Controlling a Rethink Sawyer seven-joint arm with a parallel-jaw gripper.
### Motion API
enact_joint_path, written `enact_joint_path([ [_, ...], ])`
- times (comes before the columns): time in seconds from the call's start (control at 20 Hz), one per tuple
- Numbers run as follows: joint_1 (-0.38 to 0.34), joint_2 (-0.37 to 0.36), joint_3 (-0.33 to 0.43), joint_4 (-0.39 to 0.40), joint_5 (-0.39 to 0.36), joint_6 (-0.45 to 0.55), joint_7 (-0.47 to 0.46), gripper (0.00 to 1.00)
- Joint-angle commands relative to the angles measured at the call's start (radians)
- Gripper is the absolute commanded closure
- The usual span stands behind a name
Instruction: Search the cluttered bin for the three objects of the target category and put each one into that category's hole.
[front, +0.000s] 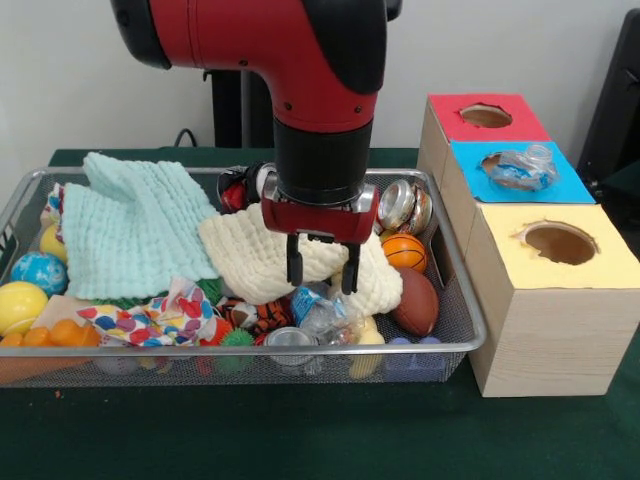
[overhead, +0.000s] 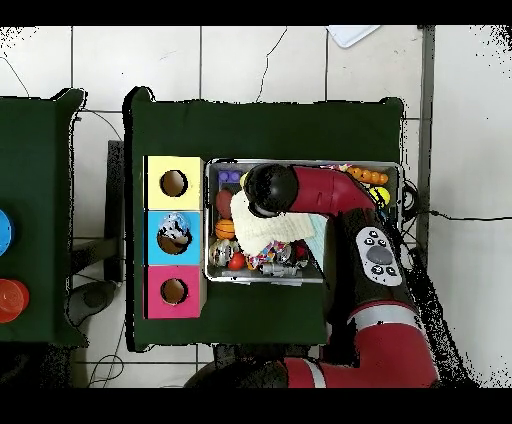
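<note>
Fingers (front: 296, 262) hang spread and empty — the gripper (front: 322, 268) poised over the cream cloth (front: 262, 255), above a crushed bottle (front: 322, 312) lying near the front of the bin (front: 455, 262), likely lined up to reach it. Another bottle (front: 520, 168) sits lodged in the blue hole (front: 495, 163) — not fully dropped through.

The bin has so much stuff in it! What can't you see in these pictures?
- Front view: whatever lies under the mint cloth and cream cloth in the bin is covered.
- Overhead view: the arm hides the gripper and much of the bin.
- Both views: the bottle blocks the blue hole; the inside is hidden.
</note>
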Motion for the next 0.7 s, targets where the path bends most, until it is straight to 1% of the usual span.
enact_joint_path([
  [0.05, 0.014, -0.013, -0.032, -0.001, -0.086, 0.009, -0.005, 0.00],
  [0.15, 0.021, -0.008, -0.038, 0.008, -0.097, -0.023, 0.002, 0.00],
  [0.35, 0.022, 0.036, -0.037, -0.013, -0.119, -0.051, 0.007, 0.00],
  [0.5, 0.001, 0.072, -0.004, -0.020, -0.132, -0.056, -0.035, 0.00],
  [0.65, -0.012, 0.088, 0.016, -0.007, -0.133, -0.073, -0.035, 0.00],
  [0.7, -0.018, 0.098, 0.024, -0.016, -0.135, -0.075, -0.043, 0.00],
])
